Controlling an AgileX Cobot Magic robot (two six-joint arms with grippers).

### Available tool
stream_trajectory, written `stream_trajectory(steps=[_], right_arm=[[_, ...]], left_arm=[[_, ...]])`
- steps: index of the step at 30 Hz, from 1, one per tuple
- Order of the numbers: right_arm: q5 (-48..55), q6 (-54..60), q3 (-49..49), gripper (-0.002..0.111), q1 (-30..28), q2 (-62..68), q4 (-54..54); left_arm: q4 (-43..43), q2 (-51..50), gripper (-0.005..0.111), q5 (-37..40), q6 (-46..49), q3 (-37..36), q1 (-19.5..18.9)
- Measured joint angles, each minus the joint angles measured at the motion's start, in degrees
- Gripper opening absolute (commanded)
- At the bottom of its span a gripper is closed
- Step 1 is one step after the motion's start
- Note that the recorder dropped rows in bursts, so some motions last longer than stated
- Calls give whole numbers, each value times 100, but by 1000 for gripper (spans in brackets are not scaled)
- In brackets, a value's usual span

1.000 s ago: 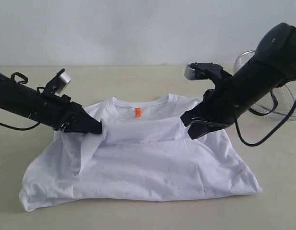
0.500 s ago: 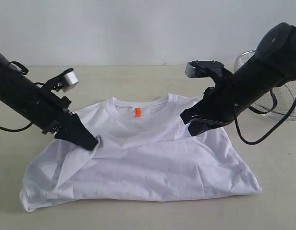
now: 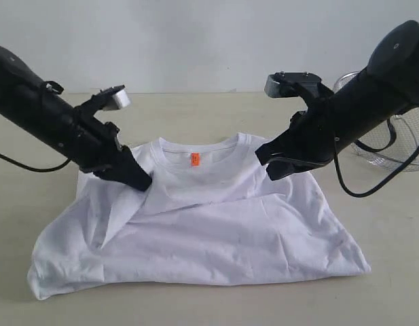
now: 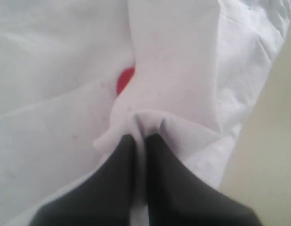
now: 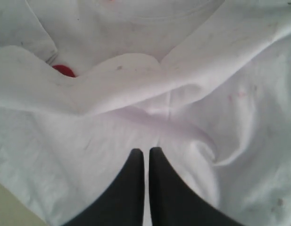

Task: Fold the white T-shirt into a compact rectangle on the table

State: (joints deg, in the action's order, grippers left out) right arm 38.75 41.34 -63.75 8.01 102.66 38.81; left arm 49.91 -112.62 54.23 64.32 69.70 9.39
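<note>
On the table (image 3: 195,109) the white T-shirt (image 3: 216,238) lies half folded, the left gripper (image 3: 140,182) clamped on a thin pinch of it. The right gripper (image 3: 267,161), jaws together, seems to hold nothing, so a one-sided pull may drag the cloth crooked.

The white T-shirt (image 3: 216,231) is soft, matt cloth, finely creased, with a stitched collar and a small orange fabric tag (image 3: 194,159). The surface (image 3: 195,109) beneath it is smooth, matt and pale beige. The left tool (image 3: 144,182) and right tool (image 3: 267,166) look like matt black plastic. The basket (image 3: 403,132) is thin, shiny metal wire.
</note>
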Motion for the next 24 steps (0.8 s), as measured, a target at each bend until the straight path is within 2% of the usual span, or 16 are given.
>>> stream_trajectory(steps=[8, 13, 16, 20, 22, 24], right_arm=[[0, 0, 0, 0, 0, 0, 0], [0, 0, 0, 0, 0, 0, 0], [0, 0, 0, 0, 0, 0, 0], [140, -27, 0, 0, 0, 0, 0], [229, -132, 41, 0, 0, 51, 0], [168, -154, 197, 0, 0, 211, 0]], left_arm=[[-563, 357, 5, -1359, -663, 211, 0], [-893, 393, 5, -2828, -1019, 216, -198], [-904, 355, 5, -2928, -1028, 216, -232], [-799, -20, 6, -2271, -1028, 225, -232], [-785, -157, 18, -2184, -1012, 225, -232], [-578, -179, 37, -2220, -833, 225, -232]])
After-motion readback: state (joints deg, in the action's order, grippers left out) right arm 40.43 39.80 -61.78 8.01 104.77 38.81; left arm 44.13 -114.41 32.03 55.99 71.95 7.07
